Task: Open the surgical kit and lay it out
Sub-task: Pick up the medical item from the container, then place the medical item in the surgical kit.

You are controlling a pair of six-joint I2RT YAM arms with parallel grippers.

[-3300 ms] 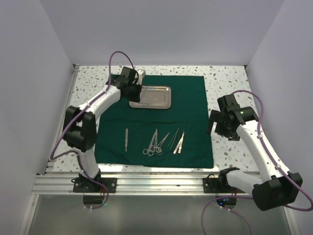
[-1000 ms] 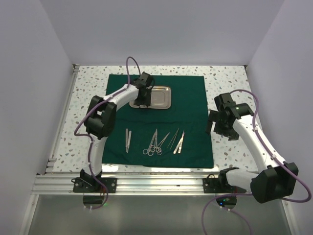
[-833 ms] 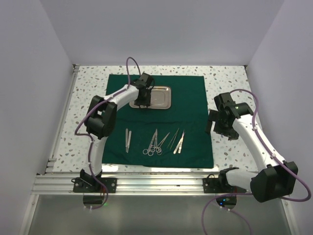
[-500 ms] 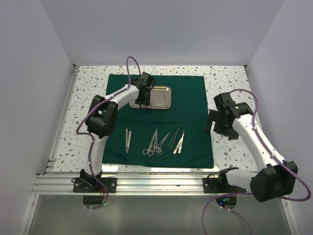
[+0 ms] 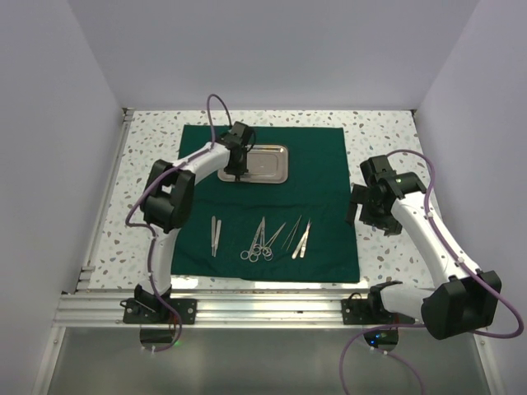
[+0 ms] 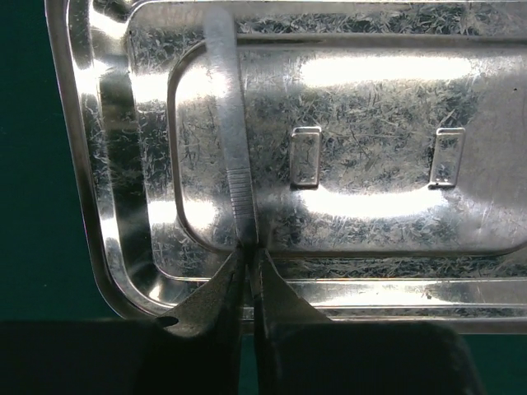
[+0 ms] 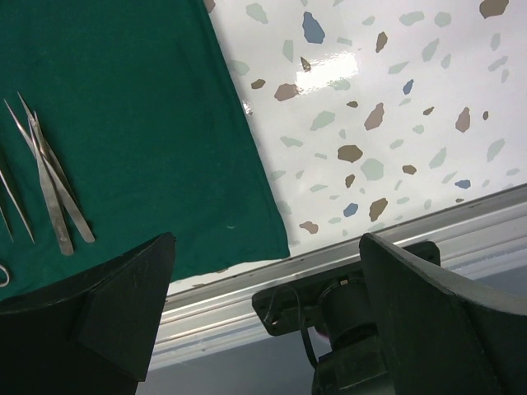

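Observation:
The dark green drape (image 5: 321,173) lies spread flat on the table. The steel tray (image 5: 268,164) rests on its far half. My left gripper (image 5: 235,173) hangs over the tray's left end, and its jaws (image 6: 249,251) are shut on the near end of a steel scalpel handle that lies inside the tray (image 6: 370,197). On the drape's near half lie two more scalpel handles (image 5: 214,234), scissors and forceps (image 5: 257,243), and fine tweezers (image 5: 301,239). My right gripper (image 5: 370,216) hovers open by the drape's right edge, holding nothing (image 7: 268,239).
The speckled table (image 5: 383,140) shows around the drape. An aluminium rail (image 5: 263,309) runs along the near edge, and white walls close in the left, back and right. The right wrist view shows the drape's near right corner (image 7: 263,230) and fine tweezers (image 7: 53,181).
My left gripper's jaws have closed on the scalpel handle in the tray and the wrist has moved down and turned. The right arm has stayed still.

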